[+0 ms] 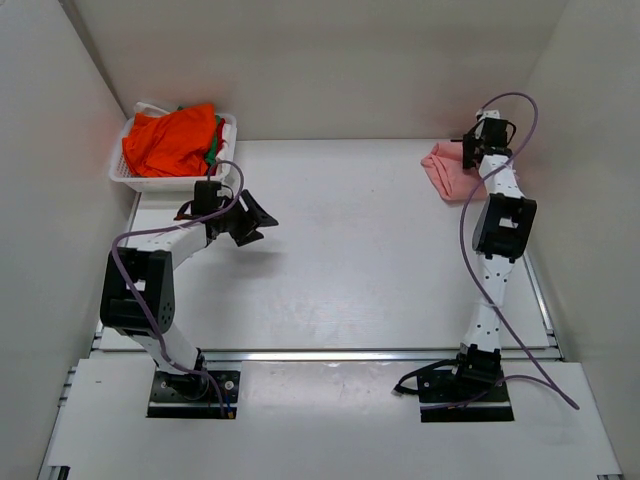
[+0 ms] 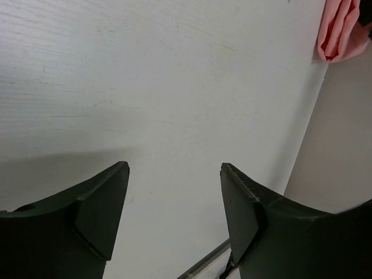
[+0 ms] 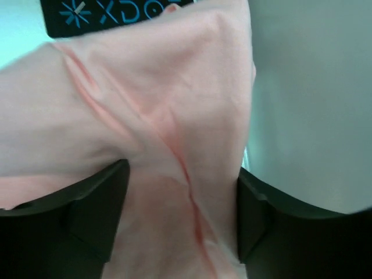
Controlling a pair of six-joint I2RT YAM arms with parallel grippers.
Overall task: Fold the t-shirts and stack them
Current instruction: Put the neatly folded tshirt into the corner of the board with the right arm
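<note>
A folded salmon-pink t-shirt [image 1: 441, 170] lies at the table's far right; it also shows in the left wrist view [image 2: 342, 30]. My right gripper [image 1: 467, 152] is down on it. In the right wrist view the pink cloth [image 3: 157, 110] fills the gap between the wide-apart fingers of the right gripper [image 3: 181, 174]. A bright orange t-shirt [image 1: 170, 140] with a bit of green cloth [image 1: 212, 150] is heaped in the basket at the far left. My left gripper [image 1: 254, 215] is open and empty over bare table, as the left wrist view [image 2: 174, 168] shows.
The white slotted basket [image 1: 128, 178] stands in the far left corner. White walls close in the table on the left, back and right. A metal rail [image 1: 330, 355] crosses the near edge in front of the arm bases.
</note>
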